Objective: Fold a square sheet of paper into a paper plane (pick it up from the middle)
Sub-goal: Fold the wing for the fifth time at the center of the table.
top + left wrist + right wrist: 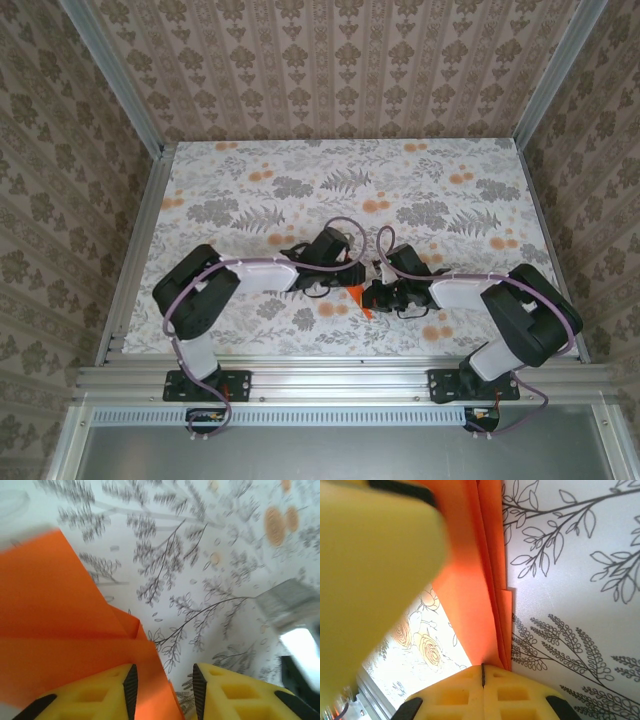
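Yellow fingers [515, 695] of my right gripper [482, 676] are pinched shut on the folded orange paper [487, 580], which runs toward 12 o'clock over the flowered table [570, 555], while my left gripper [162, 690] stands parted, the paper's edge reaching between its jaws from 9 o'clock.

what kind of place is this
Probably a purpose-built robot test booth: aluminium frame rails box in a floral-printed table, wallpapered walls surround it, and a left arm and right arm are bolted at its edge.

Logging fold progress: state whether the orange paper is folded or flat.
Folded: the orange paper shows stacked edges in the right wrist view, creased flaps in the left.
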Available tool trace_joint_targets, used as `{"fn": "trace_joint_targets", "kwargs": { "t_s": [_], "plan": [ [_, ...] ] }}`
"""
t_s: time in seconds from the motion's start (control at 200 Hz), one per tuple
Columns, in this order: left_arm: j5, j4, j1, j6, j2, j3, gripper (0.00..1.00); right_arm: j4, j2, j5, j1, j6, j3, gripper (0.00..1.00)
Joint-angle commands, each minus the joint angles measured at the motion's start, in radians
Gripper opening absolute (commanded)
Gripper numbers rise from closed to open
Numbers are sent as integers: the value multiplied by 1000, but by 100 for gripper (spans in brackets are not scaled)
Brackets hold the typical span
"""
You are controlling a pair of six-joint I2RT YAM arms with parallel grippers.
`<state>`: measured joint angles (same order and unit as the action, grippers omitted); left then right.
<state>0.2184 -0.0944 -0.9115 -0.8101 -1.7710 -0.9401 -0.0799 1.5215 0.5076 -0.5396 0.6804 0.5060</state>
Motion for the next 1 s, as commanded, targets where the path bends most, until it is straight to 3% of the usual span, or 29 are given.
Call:
{"fn": "trace_joint_targets", "kwargs": {
  "t_s": [0.0, 0.175, 0.315, 0.995],
  "plan": [
    [41, -2, 35, 55, 122, 7, 41, 106, 71, -87, -5, -9, -58, 5],
    [10, 20, 36, 56, 226, 65, 43, 99, 87, -80, -5, -8, -45, 5],
    [-4, -68, 35, -3, 242, 173, 41, 98, 104, -78, -5, -6, -33, 5],
    [9, -239, 40, 26, 40, 172, 35, 127, 99, -49, -5, -13, -22, 5]
  ]
}}
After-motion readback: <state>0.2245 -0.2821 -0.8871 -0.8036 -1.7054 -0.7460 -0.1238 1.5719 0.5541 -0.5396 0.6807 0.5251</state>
